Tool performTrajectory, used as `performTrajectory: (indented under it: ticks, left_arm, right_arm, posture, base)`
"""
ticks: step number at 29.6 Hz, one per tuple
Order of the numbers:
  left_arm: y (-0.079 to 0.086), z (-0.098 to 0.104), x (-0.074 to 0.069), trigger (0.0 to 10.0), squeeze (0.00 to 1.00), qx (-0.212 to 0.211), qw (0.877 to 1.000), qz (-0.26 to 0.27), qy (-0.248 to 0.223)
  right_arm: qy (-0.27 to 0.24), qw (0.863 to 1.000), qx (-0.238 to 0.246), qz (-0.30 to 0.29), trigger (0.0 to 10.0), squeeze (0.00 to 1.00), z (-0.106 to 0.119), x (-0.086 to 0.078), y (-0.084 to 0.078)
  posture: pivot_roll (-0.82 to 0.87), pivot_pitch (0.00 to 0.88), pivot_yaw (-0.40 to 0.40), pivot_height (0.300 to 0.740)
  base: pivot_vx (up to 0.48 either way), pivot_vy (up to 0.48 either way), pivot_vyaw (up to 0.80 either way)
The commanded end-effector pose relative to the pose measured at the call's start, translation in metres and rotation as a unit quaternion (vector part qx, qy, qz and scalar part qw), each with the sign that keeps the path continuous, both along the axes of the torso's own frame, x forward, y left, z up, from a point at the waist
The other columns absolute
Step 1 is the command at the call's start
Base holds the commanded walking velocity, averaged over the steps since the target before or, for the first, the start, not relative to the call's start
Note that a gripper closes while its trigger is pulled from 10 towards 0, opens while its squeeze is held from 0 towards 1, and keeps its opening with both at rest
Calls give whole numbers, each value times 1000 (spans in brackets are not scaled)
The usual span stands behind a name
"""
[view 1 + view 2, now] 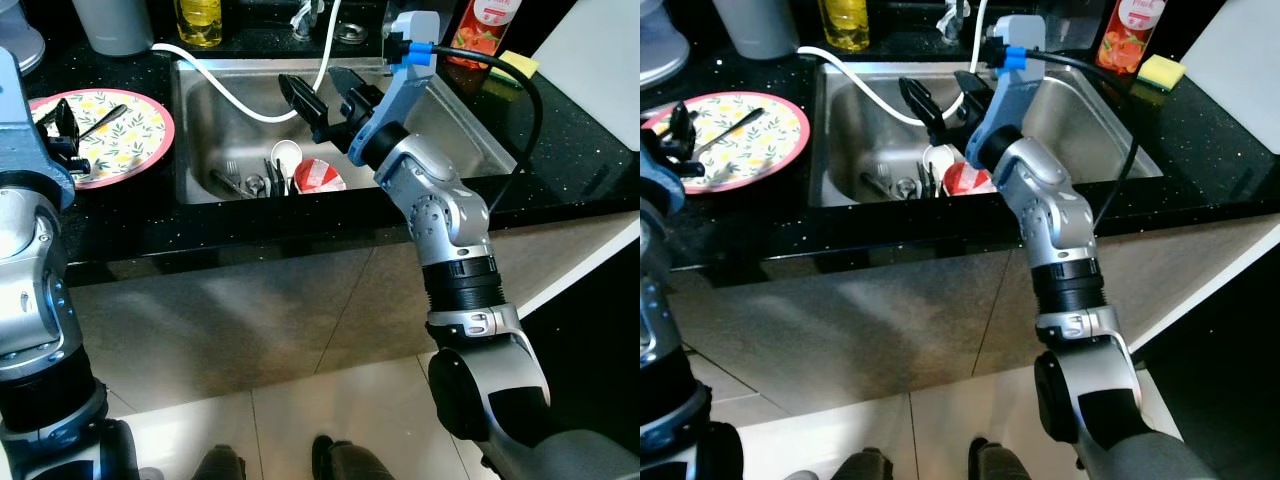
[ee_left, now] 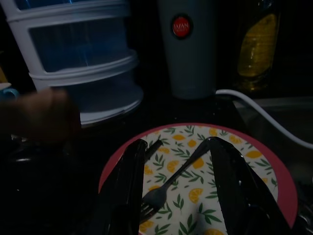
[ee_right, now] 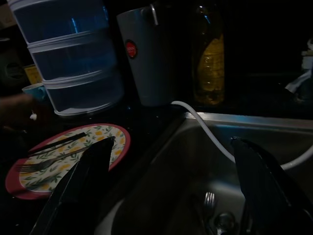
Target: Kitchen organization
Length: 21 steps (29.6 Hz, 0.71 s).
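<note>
In the left eye view a round plate with a pink rim and a yellow lemon-and-leaf print lies on the black speckled counter at the upper left of the frame, a dark fork resting across it. The left gripper hangs above the plate's left part with its black fingers parted. Right of the plate a steel sink holds cutlery, a white cup and a red-and-white container. The right gripper hovers above the basin, fingers spread wide. A white hose curves over the sink's rim.

In the right eye view a yellow sponge sits at the upper right beside a red juice carton; a bottle of yellow liquid and a grey tumbler stand along the top edge.

In the left wrist view, dim, the two fingers stand apart on either side of the fork's tines over the patterned plate, not touching it as far as can be told. At the top centre the smooth grey tumbler carries a round red label reading "JAPAN"; smaller text below is unreadable. Stacked translucent plastic containers fill the upper left.

In the right wrist view the wide-apart fingers frame the sink; the plate lies at the lower left
</note>
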<state>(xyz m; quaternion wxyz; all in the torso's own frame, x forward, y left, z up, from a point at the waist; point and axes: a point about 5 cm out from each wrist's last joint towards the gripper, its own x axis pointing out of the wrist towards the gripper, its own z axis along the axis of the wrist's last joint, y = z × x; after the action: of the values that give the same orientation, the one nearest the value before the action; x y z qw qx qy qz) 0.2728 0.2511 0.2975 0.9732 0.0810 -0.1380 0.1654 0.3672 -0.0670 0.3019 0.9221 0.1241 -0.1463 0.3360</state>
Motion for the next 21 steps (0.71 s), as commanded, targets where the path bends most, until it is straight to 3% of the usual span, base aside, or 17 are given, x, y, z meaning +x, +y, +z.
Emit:
performTrajectory:
  ticks: [1, 12, 13, 17, 21]
  left_arm:
    - [2, -3, -3, 10000, 0, 7, 1000, 5, 5]
    - [0, -3, -2, 10000, 0, 12, 1000, 0, 5]
    - [3, -7, 1, 10000, 0, 9, 1000, 10, 26]
    - [20, -25, 9, 10000, 0, 1, 993, 74, 91]
    - [22, -32, 12, 10000, 0, -9, 992, 56, 115]
  right_arm:
    - [-15, 1000, 9, 0, 10000, 0, 8, 1, 2]
    - [-19, 1000, 9, 7, 10000, 0, 6, 1, 7]
    - [-17, 1000, 15, 3, 10000, 0, 7, 1, 6]
    - [-14, 1000, 9, 8, 10000, 0, 4, -1, 7]
    - [-18, 1000, 8, 9, 10000, 0, 4, -1, 6]
  posture:
    - [268, 47, -75, 740]
    - [282, 9, -73, 740]
    - [261, 42, -68, 740]
    - [261, 3, -63, 740]
    - [261, 0, -63, 740]
  base:
    - [0, 0, 0]
    - [0, 0, 0]
    - [0, 0, 0]
    - [0, 0, 0]
    - [0, 0, 0]
